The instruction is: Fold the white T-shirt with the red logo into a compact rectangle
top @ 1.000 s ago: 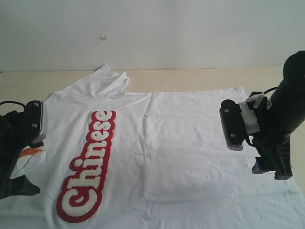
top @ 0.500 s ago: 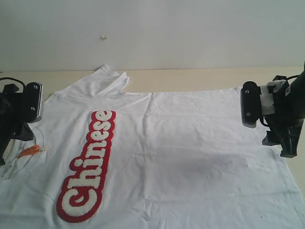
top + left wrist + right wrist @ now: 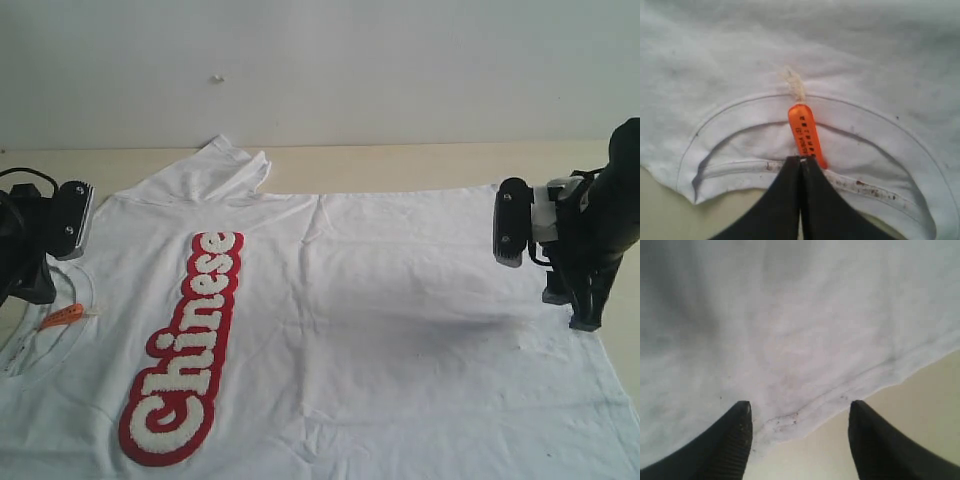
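The white T-shirt (image 3: 380, 300) lies flat on the table, its collar to the left and its hem to the right. The red logo (image 3: 185, 350) runs along the left half. My left gripper (image 3: 801, 159) is shut, its tips meeting above the collar's rim (image 3: 740, 107) beside the orange tag (image 3: 806, 132), with nothing between them. In the exterior view it sits at the far left (image 3: 30, 270). My right gripper (image 3: 800, 407) is open and straddles the hem (image 3: 840, 397): one finger over cloth, the other over bare table. It stands at the shirt's right edge (image 3: 575, 300).
The beige table (image 3: 400, 165) shows as a strip behind the shirt and to its right (image 3: 920, 405). One sleeve (image 3: 225, 165) lies bunched at the far edge. A pale wall rises behind the table.
Both arms have moved outward from over the shirt: the left back to the collar's end, the right out to the hem's edge. The shirt lies as before.
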`<state>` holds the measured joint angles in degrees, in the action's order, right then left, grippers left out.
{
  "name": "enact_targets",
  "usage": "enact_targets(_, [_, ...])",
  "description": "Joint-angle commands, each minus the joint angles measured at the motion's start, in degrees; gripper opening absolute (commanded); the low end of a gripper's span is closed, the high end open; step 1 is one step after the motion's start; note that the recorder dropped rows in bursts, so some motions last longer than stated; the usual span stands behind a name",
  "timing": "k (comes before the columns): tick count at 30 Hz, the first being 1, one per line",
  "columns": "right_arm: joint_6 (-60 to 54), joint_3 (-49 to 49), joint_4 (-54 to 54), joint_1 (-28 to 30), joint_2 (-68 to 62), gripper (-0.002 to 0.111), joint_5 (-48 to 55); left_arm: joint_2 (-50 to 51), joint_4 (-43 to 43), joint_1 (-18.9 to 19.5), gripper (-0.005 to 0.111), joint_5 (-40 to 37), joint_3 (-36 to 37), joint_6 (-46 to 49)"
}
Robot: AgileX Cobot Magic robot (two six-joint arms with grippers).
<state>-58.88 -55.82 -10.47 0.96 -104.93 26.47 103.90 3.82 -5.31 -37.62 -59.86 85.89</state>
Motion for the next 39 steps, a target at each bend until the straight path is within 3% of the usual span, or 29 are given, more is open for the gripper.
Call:
enact_targets(1, [9.48, -0.54, 3.78, 0.38, 0.9, 0.055, 1.11, 0.02, -0.25, 0.2, 0.0, -0.07, -0.26, -0.68])
enact_targets(5, [8.1, -0.54, 7.77, 0.38, 0.77, 0.055, -0.37, 0.02, -0.25, 0.2, 0.0, -1.14, -0.26, -0.68])
enact_targets(10, [-4.35, -0.54, 9.06, 0.38, 0.77, 0.055, 8.4, 0.43, -0.25, 0.2, 0.0, -6.74, -0.26, 4.16])
enact_targets(15, [-12.69, -0.78, 10.47, 0.38, 0.77, 0.054, 12.16, 0.54, -0.25, 0.2, 0.0, -7.27, -0.26, 6.93])
enact_targets(23, [-13.01, -9.29, 12.89, 0.38, -2.5, 0.054, 23.94, 1.07, -0.25, 0.2, 0.0, -7.46, -2.19, 6.44])
enact_targets(32, [-12.38, -10.45, 12.89, 0.38, -5.09, 0.054, 21.25, 2.45, -0.07, 0.2, 0.0, -5.63, -2.29, 6.13])
enact_targets(36, [-0.37, -10.45, 13.01, 0.38, -5.09, 0.062, 13.02, 2.95, 0.03, 0.2, 0.0, -2.94, -2.29, 2.75])
enact_targets(39, [-0.02, -10.45, 12.35, 0.38, -5.09, 0.071, 12.51, 2.95, 0.03, 0.2, 0.0, -2.77, -2.29, 2.18])
